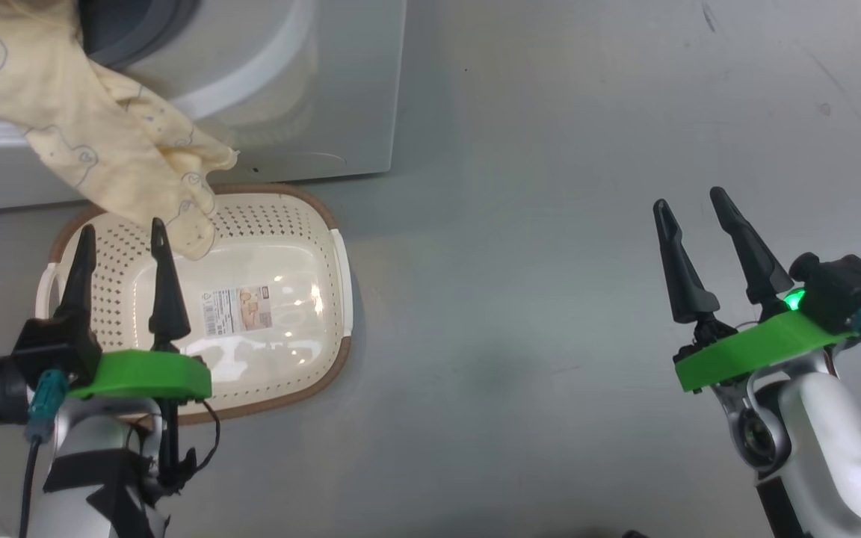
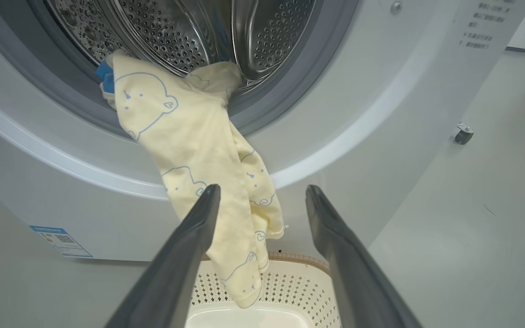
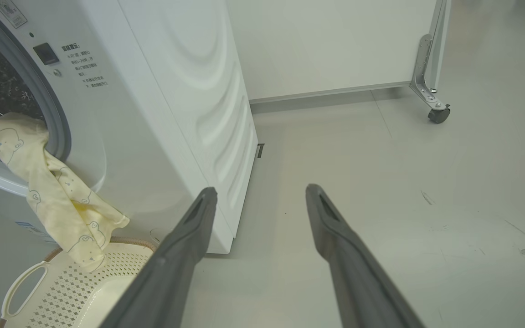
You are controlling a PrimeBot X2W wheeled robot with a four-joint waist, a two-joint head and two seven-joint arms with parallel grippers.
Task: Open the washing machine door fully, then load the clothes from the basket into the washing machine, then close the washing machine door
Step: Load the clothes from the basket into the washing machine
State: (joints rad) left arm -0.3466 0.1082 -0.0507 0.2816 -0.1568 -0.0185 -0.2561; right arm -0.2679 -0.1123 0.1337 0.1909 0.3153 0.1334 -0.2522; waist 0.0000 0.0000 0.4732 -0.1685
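So, the clothes (image 2: 189, 150): one cream-yellow piece with bear prints is hanging half in, half out of the washing machine (image 3: 171, 91). Its top end is lying over the grey seal (image 2: 290, 82), with a bit of blue trim (image 2: 104, 75) at the edge of the drum (image 2: 171, 27). The loose end is dangling down toward the far wall of the basket (image 1: 273, 220).
Why it's draping: my guess is it's only sitting on the lip rather than deep inside, so gravity is dragging the tail back out.
Washing machine: sitting far left with its mouth uncovered, so I'm reading the door as open.
Door: how far it's swinging out, I can't tell.
Basket: sitting on the floor (image 1: 550, 224) right up against the machine's front, under the opening, handy for short lifts. Its base is lying bare around the label sticker (image 1: 240, 308), so loading is looking nearly done.
Left gripper (image 1: 121, 226): hovering over the basket's near left part with fingers spread wide, gripping nothing and pointing at the hanging piece. It's probably lining up to tuck it in.
Right gripper (image 1: 688, 196): hanging well off to the right over bare floor, also spread wide and empty, and seemingly staying out of the way.
Hard to make out: whether the tail is touching the basket or just hanging above it. The drum's depth is getting cut off, so what's lying further inside is anyone's guess.
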